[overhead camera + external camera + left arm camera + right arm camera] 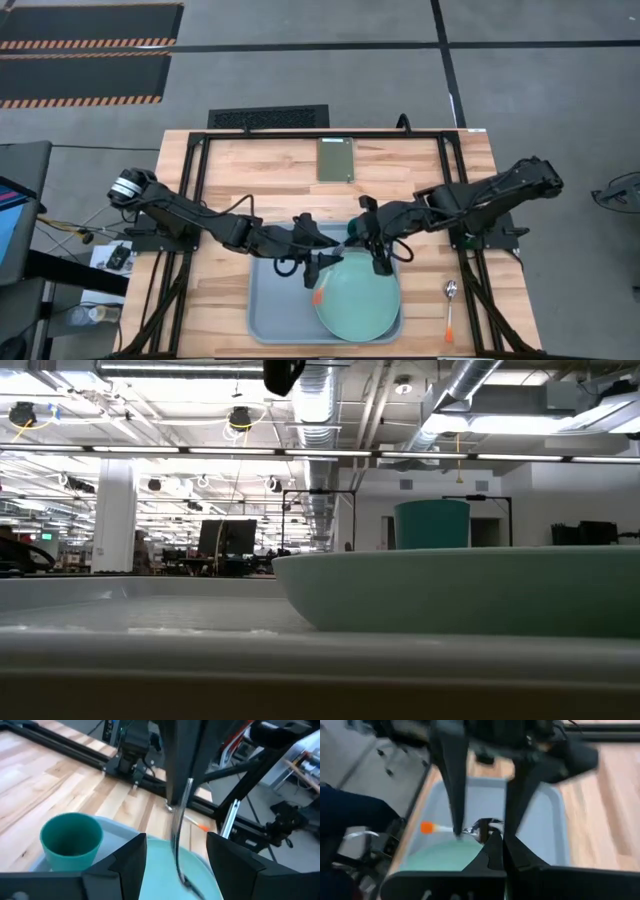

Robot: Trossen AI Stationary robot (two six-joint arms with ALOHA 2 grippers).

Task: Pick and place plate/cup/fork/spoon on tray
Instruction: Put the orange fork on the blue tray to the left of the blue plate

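Note:
The pale grey-blue tray (268,312) lies near the table's near edge. The mint-green plate (358,300) rests on its right part. The teal cup (71,839) stands on the tray beyond the plate and also shows in the low view (431,524). The fork (470,827), with its orange handle (318,296), is over the plate's left rim. My left gripper (177,870) is open, one finger on each side of the fork. My right gripper (496,840) is shut at the fork's metal end. The spoon (451,305) lies on the table to the right of the tray. My right gripper is shut with its fingertips on the fork's silver metal end (482,825), coming from above and from the table's right. The fingers themselves hide the place of contact. The fork's orange handle (427,827) points toward the table's near edge, over the plate.
An olive-green slab (336,158) lies at the table's far middle. Both arms meet over the tray's far edge. Bare wood shows to the left (210,300) and right of the tray.

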